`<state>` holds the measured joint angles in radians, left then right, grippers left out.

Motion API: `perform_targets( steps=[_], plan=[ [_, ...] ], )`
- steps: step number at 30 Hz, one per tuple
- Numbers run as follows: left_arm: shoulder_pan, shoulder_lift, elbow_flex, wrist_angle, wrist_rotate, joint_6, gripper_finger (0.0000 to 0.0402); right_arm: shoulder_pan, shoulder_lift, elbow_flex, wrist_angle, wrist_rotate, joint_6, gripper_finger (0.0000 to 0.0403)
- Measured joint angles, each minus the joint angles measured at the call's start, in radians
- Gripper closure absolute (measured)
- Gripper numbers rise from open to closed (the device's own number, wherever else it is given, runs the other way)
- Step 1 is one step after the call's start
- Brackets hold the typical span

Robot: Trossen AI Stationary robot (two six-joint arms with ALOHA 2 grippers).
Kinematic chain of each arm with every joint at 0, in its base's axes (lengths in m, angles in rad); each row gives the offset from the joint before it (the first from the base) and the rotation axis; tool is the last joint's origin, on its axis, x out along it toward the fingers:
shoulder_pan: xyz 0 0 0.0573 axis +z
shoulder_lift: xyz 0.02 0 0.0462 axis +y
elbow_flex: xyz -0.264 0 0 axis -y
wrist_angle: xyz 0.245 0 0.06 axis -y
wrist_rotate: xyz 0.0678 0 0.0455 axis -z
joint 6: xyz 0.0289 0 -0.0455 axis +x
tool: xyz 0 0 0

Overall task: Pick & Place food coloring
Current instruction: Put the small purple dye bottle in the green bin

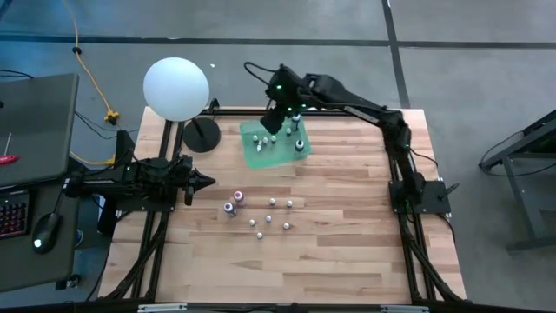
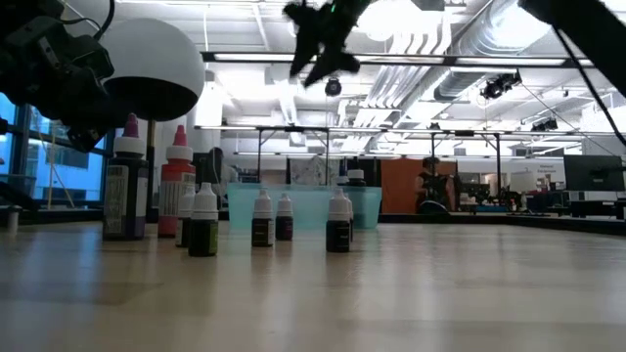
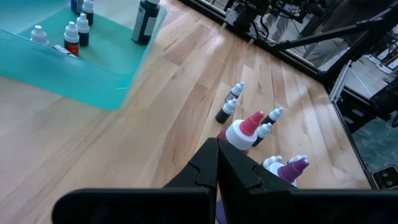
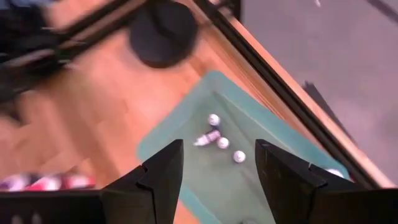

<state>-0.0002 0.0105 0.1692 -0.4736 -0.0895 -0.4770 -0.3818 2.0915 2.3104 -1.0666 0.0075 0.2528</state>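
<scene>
The food coloring is many tiny bottles. Several stand loose on the wooden table (image 1: 347, 261), around a white-capped one (image 1: 268, 219), beside two larger ones with pink and purple tips (image 1: 233, 203). Several more stand in a shallow green tray (image 1: 257, 159), and one lies on its side (image 4: 207, 138). A larger dark bottle (image 1: 300, 145) stands at the tray's right corner. My right gripper (image 4: 217, 155) hangs open high above the tray, holding nothing. My left gripper (image 3: 217, 163) is shut at the table's left, pointing at the loose bottles (image 3: 231, 107).
A white globe lamp (image 1: 176, 88) on a black round base (image 1: 201, 135) stands at the far left corner, close to the tray. A black frame (image 1: 408, 252) borders the table. Bare wood lies toward the near edge and the right.
</scene>
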Motion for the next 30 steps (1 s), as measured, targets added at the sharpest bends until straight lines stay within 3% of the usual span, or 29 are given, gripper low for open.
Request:
perform_targets(
  steps=[9, 13, 18, 27, 30],
  plan=[
    [0.000, 0.000, 0.000, 0.000, 0.000, 0.000, 0.0401, 0.082, -0.136, 0.000, -0.138, -0.032, -0.186, 0.0213],
    [0.000, 0.000, 0.000, 0.000, 0.000, 0.000, 0.0401, 0.139, -0.156, 0.000, -0.271, -0.060, -0.255, 0.0213],
    [0.000, 0.000, 0.000, 0.000, 0.000, 0.000, 0.0401, 0.212, -0.156, -0.012, -0.491, -0.030, -0.227, 0.0213],
    [0.000, 0.000, 0.000, -0.001, 0.001, 0.000, 0.0401, 0.319, -0.207, -0.315, -0.453, -0.046, -0.114, 0.0213],
    [0.000, 0.000, 0.000, 0.000, 0.001, 0.000, 0.0401, 0.348, -0.204, -0.451, -0.357, -0.072, -0.097, 0.0213]
  ],
)
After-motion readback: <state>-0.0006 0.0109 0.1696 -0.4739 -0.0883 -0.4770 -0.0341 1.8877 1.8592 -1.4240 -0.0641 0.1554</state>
